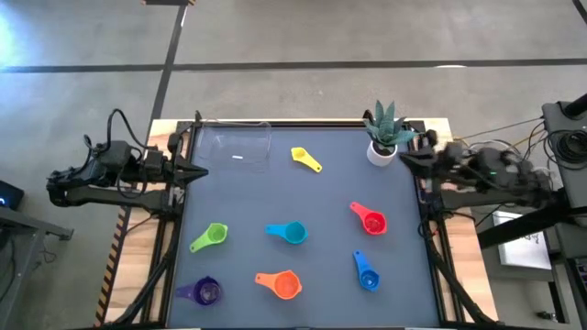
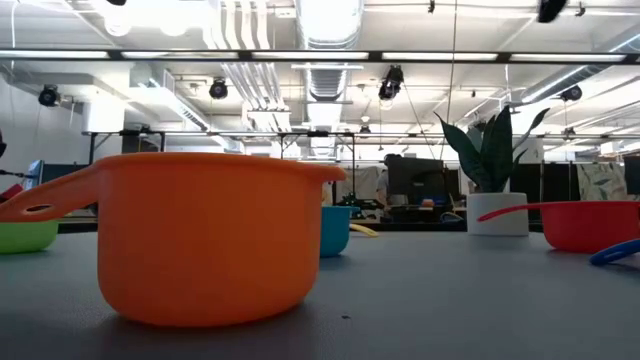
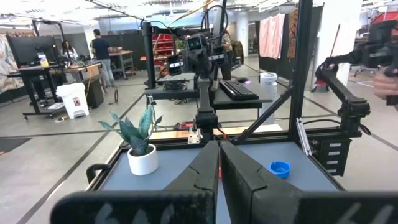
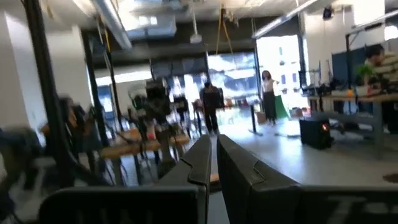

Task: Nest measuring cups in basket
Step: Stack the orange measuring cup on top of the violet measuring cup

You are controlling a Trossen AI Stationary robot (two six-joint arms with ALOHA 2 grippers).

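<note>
Several measuring cups lie apart on the dark mat, each resting on its base: yellow (image 1: 305, 159) at the far middle, red (image 1: 371, 220), light blue (image 1: 289, 233), green (image 1: 210, 237), blue (image 1: 366, 272), orange (image 1: 280, 285) and purple (image 1: 202, 291) near the front. The clear basket (image 1: 235, 147) stands at the far left corner with no cup in it. My left gripper (image 1: 200, 171) is shut and held level at the table's left edge, beside the basket. My right gripper (image 1: 408, 158) is shut at the right edge, by the plant. Neither holds anything.
A white pot with a spiky green plant (image 1: 385, 137) stands at the far right corner, close to my right gripper. Black frame struts (image 1: 431, 229) run along both side edges. In the low view the orange cup (image 2: 205, 235) fills the foreground.
</note>
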